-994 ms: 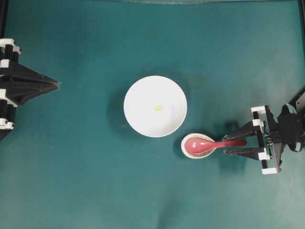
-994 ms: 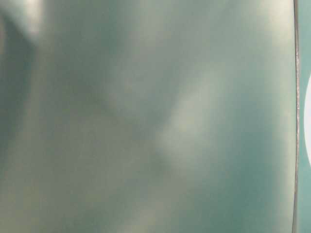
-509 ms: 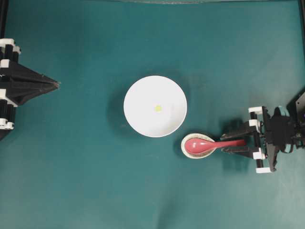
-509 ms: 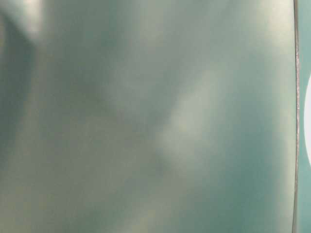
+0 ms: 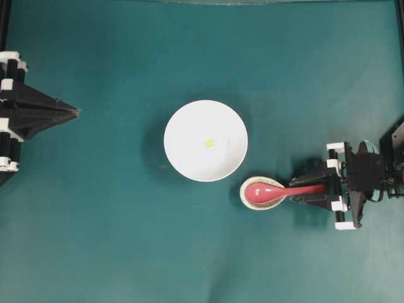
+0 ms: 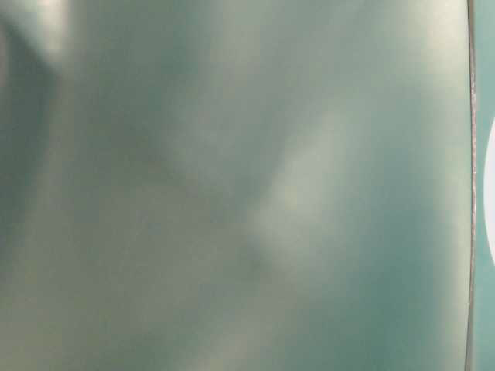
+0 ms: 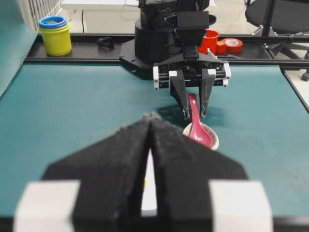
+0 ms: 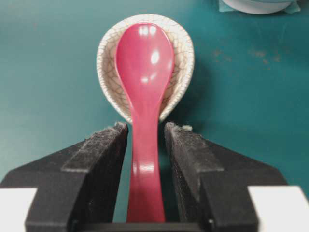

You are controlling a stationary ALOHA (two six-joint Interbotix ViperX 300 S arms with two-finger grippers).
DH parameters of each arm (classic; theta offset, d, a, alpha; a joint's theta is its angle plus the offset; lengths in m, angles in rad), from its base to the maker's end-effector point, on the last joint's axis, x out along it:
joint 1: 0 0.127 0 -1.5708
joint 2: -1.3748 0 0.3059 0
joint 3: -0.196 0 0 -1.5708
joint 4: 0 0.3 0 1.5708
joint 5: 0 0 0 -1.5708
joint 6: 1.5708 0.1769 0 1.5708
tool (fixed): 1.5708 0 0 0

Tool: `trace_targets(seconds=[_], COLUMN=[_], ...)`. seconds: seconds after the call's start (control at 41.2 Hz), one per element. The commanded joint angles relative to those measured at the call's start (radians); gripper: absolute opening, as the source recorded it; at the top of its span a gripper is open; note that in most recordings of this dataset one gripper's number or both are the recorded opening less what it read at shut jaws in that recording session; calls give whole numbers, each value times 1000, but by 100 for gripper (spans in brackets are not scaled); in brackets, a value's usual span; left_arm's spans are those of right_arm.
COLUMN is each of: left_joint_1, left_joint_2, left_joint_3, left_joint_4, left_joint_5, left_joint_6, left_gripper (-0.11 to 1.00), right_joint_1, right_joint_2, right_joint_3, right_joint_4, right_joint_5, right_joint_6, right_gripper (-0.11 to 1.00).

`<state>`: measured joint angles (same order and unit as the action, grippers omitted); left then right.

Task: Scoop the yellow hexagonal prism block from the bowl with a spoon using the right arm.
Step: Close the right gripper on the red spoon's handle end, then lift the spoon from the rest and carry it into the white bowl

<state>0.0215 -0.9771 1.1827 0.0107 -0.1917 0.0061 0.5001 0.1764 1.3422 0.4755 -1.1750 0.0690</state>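
Overhead, I see the yellow block (image 5: 209, 143) in the bowl (image 5: 183, 158), spoon (image 5: 278, 190) on its rest (image 5: 247, 201); my right gripper (image 5: 307, 190) has lowered, fingers flanking the handle, not quite clamped; left gripper (image 5: 74, 112) clenched

Speckled off-white spoon rest (image 5: 262, 193) sits on teal table (image 5: 113, 240), right of centre, nearer front edge. Beyond far table edge in left wrist view: yellow cup stack w/ blue rim (image 7: 55, 35), red tape roll (image 7: 234, 45), red cup (image 7: 209, 40), black chair (image 7: 277, 13)
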Motion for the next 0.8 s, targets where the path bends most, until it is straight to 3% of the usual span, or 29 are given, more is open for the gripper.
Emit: trace_targets(seconds=[0.0,0.194,0.364,0.509,0.776], left_joint_1=[2,2,2,0,2], left_joint_2=[8,5,-3,-2,-6], left_joint_3=[-15,-15,-17,-17,-17], left_joint_4=[3,3,3,3,3], left_joint_5=[0,-2,8,31,49], left_joint_6=[2,2,2,2,0], left_gripper=[1,1,1,1,1], right_joint_1=[3,-3,-3,-15,-106], right_joint_2=[-11,-20,-114,-273,-558], right_joint_3=[-6,-6,-12,-29,-121], right_joint_4=[14,38,38,38,38], right_joint_5=[-6,-18,23,169,583], right_joint_6=[3,3,0,-29,-132], right_gripper=[43,24,23,23,23])
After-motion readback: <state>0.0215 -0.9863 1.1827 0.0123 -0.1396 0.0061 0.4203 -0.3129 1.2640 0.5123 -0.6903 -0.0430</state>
